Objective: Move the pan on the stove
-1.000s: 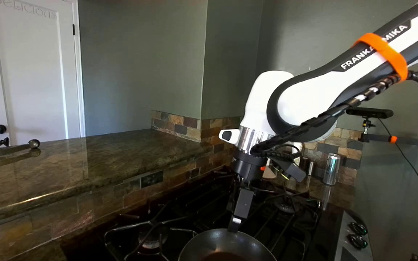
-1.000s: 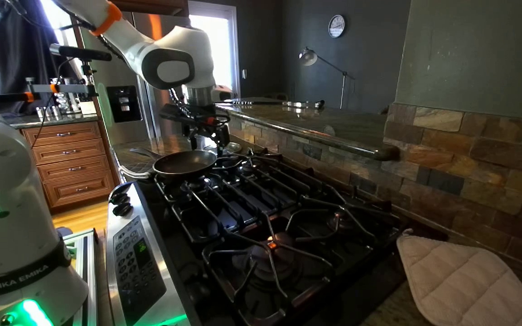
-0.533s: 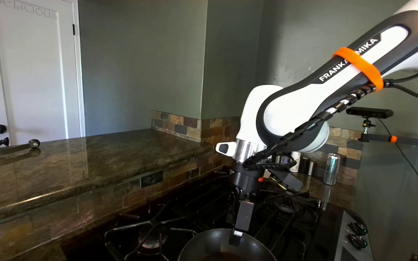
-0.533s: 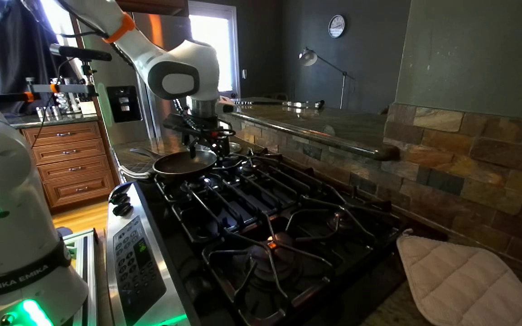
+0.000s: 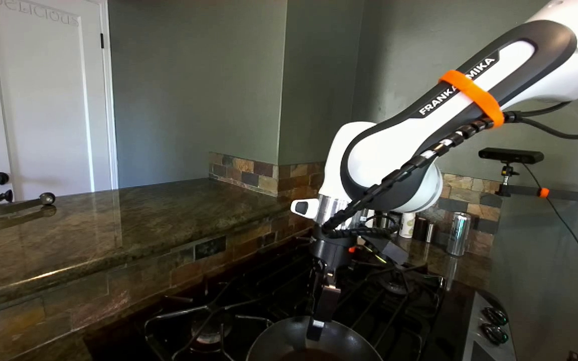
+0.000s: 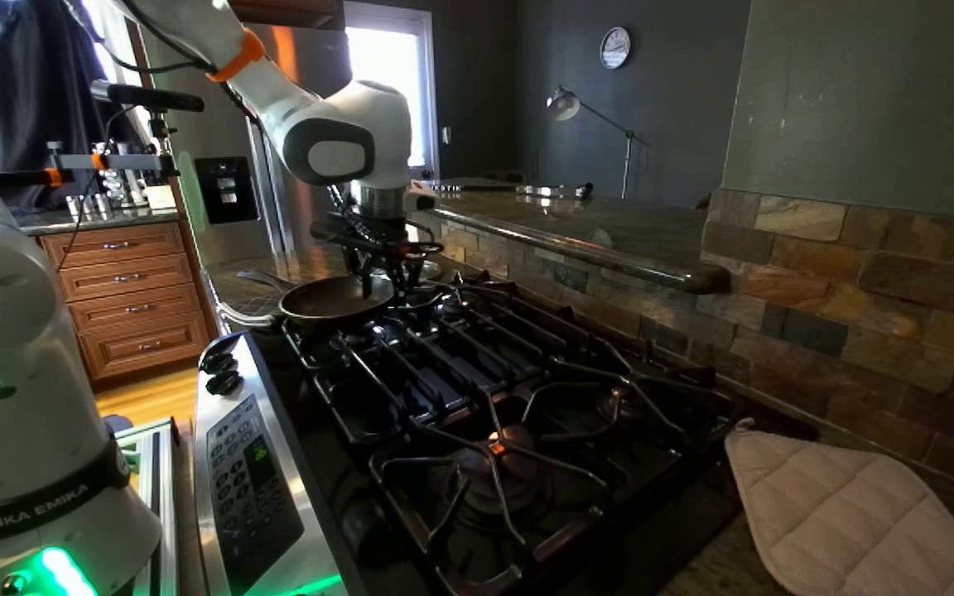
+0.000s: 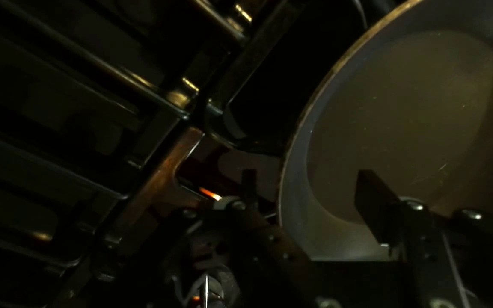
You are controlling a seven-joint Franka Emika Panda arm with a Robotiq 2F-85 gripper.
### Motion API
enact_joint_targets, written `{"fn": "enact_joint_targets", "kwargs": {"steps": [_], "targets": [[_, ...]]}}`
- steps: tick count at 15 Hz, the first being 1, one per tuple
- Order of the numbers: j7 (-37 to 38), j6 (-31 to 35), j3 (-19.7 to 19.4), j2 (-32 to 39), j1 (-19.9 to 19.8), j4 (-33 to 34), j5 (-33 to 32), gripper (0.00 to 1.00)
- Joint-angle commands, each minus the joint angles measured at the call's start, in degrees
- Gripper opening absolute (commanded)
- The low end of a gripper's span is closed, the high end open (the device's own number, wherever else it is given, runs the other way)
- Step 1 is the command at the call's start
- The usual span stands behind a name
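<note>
- Has the tool (image 7: 307,186) spread wide at the bottom of the wrist view, with a clear gap between the fingers (image 7: 377,209) and hold of nothing.
- Straddles the rim (image 7: 300,125) of the pan (image 7: 400,124): reaches over its inside with the finger at the lower right, and lies beyond the rim with the finger just below centre; cannot tell about contact.
- Finds the pan upright in the upper right of the wrist view, dark brown inside, cut by the frame's edge.
- Shows it at the bottom centre in an exterior view, cropped below, with a fingertip (image 5: 314,332) in front of its inner wall.
- Shows it again left of centre in an exterior view, set on the far end of the stove (image 6: 527,414), with the dark handle (image 6: 266,280) towards the upper left.
- Has the white arm (image 5: 394,155) slanting in from the upper right in an exterior view, down to the tool near the bottom centre.
- Shows a quilted pad (image 6: 866,505) at the lower right in an exterior view, just beside the stove.
- Shows the stone worktop (image 5: 133,215) across the left in an exterior view, and a shiny canister (image 5: 458,233) at the right.
</note>
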Motion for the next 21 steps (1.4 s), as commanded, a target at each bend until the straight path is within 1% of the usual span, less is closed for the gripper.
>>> {"fn": "enact_joint_targets", "kwargs": {"steps": [1, 2, 3, 4, 5, 6, 7, 11, 13, 15, 16, 21], "targets": [[-1.5, 0.8, 1.4, 2.0, -1.3, 1.2, 1.3, 0.73], [-1.4, 0.7, 1.6, 2.2, -1.4, 1.3, 1.2, 0.76], [-1.4, 0.7, 1.7, 2.4, -1.5, 1.4, 1.2, 0.76], [-1.3, 0.7, 1.8, 2.6, -1.7, 1.5, 1.2, 0.8], [-1.3, 0.6, 2.0, 2.9, -1.8, 1.6, 1.1, 0.46], [-1.3, 0.6, 2.1, 3.0, -1.9, 1.7, 1.1, 0.44], [-1.3, 0.6, 2.3, 3.2, -2.1, 1.8, 1.1, 0.44], [-1.0, 0.5, 2.9, 3.6, -2.7, 2.3, 0.4, 0.12], [-1.1, 0.3, 3.0, 3.9, -2.9, 2.6, 0.5, 0.0], [-1.4, 0.2, 3.0, 4.0, -3.1, 2.8, 0.6, 0.0], [-1.4, 0.1, 3.1, 4.0, -3.1, 3.0, 0.6, 0.03], [-1.0, 0.0, 3.2, 4.2, -3.6, 3.8, 0.1, 0.02]]}}
